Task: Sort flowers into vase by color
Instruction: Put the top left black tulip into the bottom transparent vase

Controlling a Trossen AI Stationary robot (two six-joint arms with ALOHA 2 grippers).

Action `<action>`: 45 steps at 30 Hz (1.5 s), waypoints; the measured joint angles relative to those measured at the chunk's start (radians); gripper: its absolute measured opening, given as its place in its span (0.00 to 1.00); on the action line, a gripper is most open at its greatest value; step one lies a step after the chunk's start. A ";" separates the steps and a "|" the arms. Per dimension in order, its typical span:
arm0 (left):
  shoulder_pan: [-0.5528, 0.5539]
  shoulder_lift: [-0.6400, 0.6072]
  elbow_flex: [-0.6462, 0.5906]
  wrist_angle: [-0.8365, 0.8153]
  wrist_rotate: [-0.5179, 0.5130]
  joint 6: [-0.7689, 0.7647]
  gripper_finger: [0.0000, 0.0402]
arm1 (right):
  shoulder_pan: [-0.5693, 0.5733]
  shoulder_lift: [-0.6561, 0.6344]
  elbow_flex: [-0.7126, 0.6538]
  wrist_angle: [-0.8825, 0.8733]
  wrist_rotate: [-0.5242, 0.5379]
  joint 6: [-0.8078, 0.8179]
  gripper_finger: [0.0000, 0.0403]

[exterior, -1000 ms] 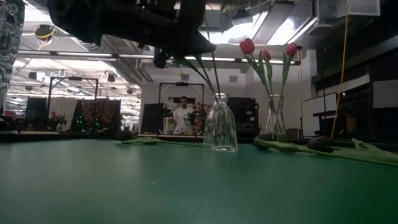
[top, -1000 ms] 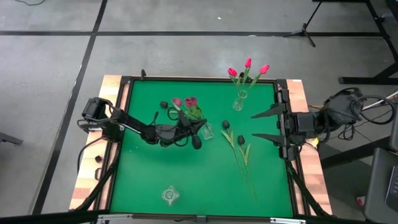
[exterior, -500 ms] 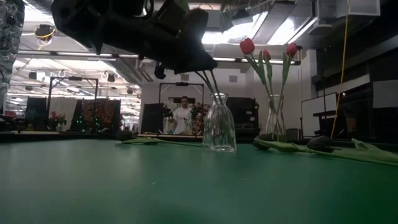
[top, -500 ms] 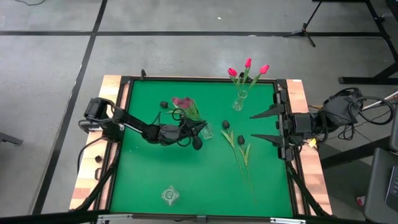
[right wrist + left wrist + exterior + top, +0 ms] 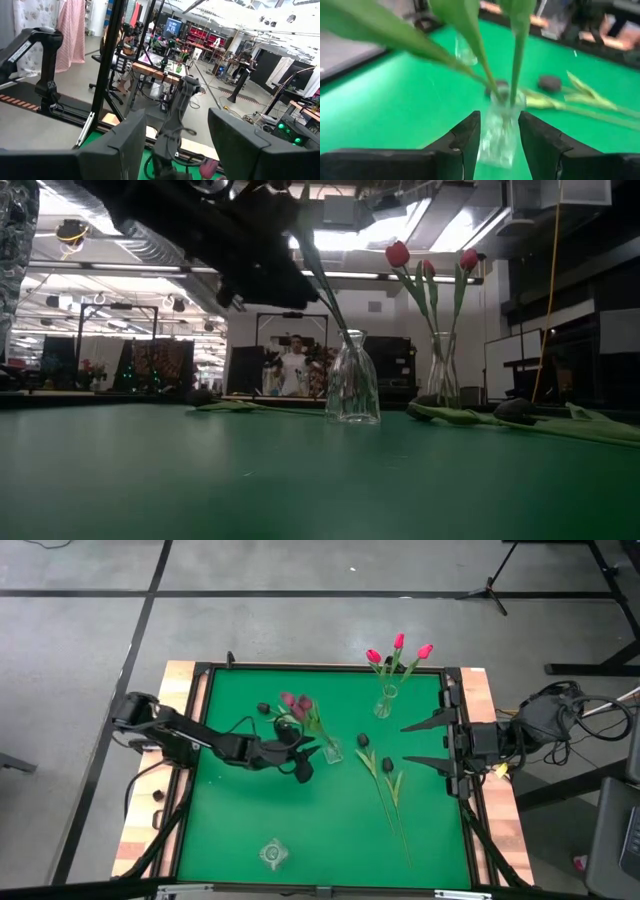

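My left gripper [image 5: 499, 131], jaws released, sits beside the middle vase [image 5: 331, 751]; remaining dark tulips [image 5: 380, 766] lie lengthwise nearer my open right gripper [image 5: 428, 742].

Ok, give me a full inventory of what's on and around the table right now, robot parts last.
Green table: one, wooden side rails.
Middle vase: one, clear glass, mid-table, holding three mauve-pink tulips.
Far vase: one, clear glass, by the far edge, holding three bright pink-red tulips.
Empty vase: one, clear glass, near edge.
Loose dark tulips: at least two, near-black heads, lying right of the middle vase; a third dark head lies left of the mauve ones.
Person: one, far background, low view.
Left gripper: open, just beside the middle vase.
Right gripper: open, waiting at the right edge.
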 joint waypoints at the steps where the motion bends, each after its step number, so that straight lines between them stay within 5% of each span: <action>1: -0.003 -0.024 0.000 -0.051 0.026 -0.014 0.33 | 0.000 0.000 0.000 0.000 0.000 0.000 0.53; 6: -0.015 -0.158 0.000 -0.337 0.150 -0.024 0.33 | 0.000 0.000 0.000 -0.019 0.000 0.000 0.53; 14: 0.108 -0.209 -0.025 -0.645 0.153 0.052 0.33 | 0.000 0.000 0.000 -0.070 0.001 0.000 0.53; 25: 0.349 -0.221 -0.085 -0.538 0.377 0.512 0.32 | 0.000 0.000 0.000 -0.107 0.003 0.000 0.53; 32: 0.414 -0.284 -0.088 -0.505 0.582 0.456 0.27 | 0.000 0.000 0.000 -0.158 0.015 0.022 0.53; 37: 0.378 -0.446 -0.086 -0.467 0.474 0.460 0.25 | 0.000 0.000 0.000 -0.171 0.038 0.024 0.53; 41: 0.455 -0.537 -0.086 -0.465 0.322 0.476 0.25 | 0.000 0.000 0.000 -0.171 0.038 0.024 0.53; 45: 0.619 -0.544 -0.086 -0.469 0.427 0.494 0.25 | 0.000 0.000 0.000 -0.176 0.037 0.024 0.53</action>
